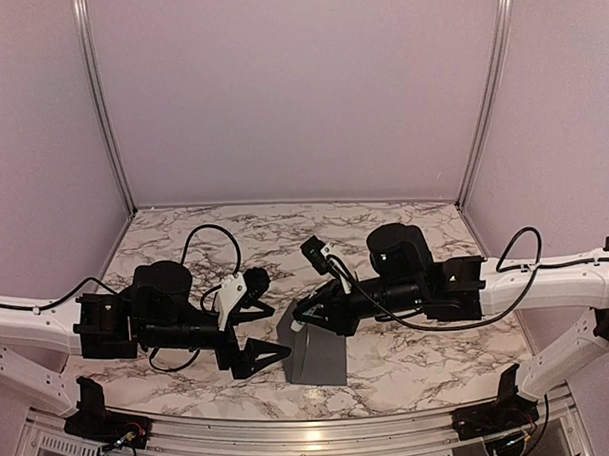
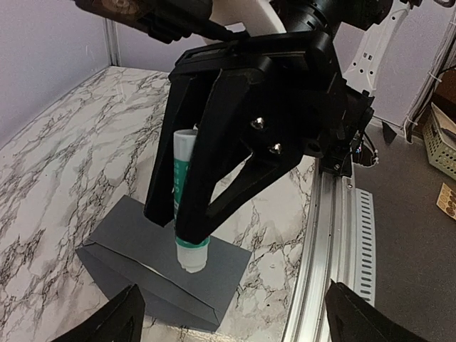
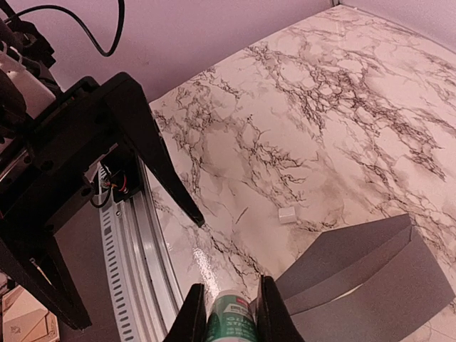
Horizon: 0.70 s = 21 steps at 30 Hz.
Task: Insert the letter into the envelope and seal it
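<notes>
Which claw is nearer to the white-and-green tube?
Right. The right claw is shut on the tube, above the envelope; the left claw stands open, apart, to the left.

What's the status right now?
Left gripper open, empty. Right gripper shut on tube, tip down at envelope. Letter not in sight. Small white piece lies aside.

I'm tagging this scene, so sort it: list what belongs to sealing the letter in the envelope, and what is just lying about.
In the job: grey envelope, flat on the table; white-and-green tube, gripped by the right fingers over the envelope; left fingers, open.
Lying about: small white piece on the table; basket beyond the table's edge.
</notes>
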{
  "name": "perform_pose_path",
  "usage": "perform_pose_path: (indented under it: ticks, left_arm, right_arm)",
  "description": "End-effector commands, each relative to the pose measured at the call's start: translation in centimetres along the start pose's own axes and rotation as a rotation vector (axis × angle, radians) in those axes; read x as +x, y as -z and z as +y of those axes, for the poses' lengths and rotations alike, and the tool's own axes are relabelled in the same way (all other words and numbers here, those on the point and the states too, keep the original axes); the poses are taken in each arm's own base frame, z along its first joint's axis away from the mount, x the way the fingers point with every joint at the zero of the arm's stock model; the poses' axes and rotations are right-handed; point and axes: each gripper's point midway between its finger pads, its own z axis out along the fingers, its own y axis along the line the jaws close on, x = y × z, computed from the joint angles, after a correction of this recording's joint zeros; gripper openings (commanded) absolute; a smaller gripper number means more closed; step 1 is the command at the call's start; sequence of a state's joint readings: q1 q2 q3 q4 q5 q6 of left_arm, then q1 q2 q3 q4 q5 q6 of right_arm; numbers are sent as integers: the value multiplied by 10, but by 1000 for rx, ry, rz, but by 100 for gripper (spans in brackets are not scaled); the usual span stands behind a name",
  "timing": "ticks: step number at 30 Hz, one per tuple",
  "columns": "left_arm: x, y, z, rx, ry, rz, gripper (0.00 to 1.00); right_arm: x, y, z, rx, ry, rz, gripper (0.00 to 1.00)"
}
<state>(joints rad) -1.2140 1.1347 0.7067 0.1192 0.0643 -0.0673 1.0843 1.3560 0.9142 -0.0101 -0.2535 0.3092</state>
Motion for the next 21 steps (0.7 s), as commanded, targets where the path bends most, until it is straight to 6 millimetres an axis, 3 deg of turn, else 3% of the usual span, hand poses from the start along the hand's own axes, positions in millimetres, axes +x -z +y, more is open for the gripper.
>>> perform_pose_path:
  ticks: [1, 7, 15, 21]
  left_arm:
    - [-21, 1, -16, 80, -113, -68, 90]
    - [-26, -14, 5, -35, -110, -50, 82]
    - [-30, -28, 4, -27, -111, -47, 63]
    - [-24, -39, 5, -27, -113, -22, 57]
  right_arm:
    - [-4, -2, 16, -87, -24, 28, 0]
    - [-7, -3, 22, -124, -32, 29, 0]
    - [-8, -4, 24, -135, -59, 28, 0]
    - [-18, -1, 24, -121, -61, 0, 0]
